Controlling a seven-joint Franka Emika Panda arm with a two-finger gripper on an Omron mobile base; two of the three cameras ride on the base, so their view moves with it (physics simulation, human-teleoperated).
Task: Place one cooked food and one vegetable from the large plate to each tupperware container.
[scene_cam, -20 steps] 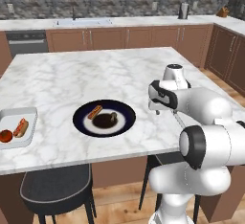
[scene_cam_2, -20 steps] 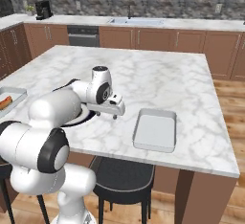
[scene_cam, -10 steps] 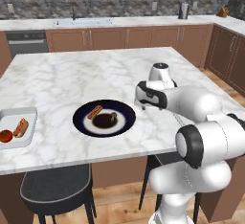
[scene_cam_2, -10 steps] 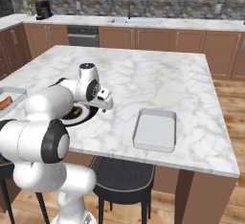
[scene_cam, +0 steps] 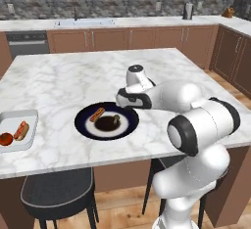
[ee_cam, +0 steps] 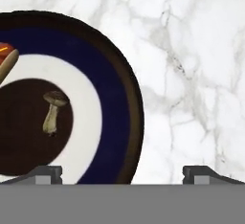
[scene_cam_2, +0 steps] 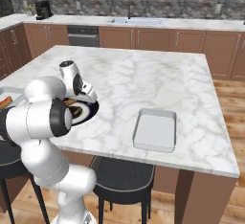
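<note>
The large plate lies near the island's front edge, navy-rimmed with a white ring and brown centre. On it are a hot dog and a small mushroom. My gripper hangs open just above the plate's right rear rim, holding nothing. In the hand view the plate rim, the mushroom and the hot dog's end sit left of centre, with my gripper open over rim and marble. One tupperware container at the left holds a hot dog and a tomato. The other container sits empty to the right.
The marble island stretches wide behind the plate. Dark stools stand under its front edge. Cabinets and a sink counter line the back wall.
The arm has swung left across the island, from right of the plate to over its right rim. The jaws have stayed open and empty.
</note>
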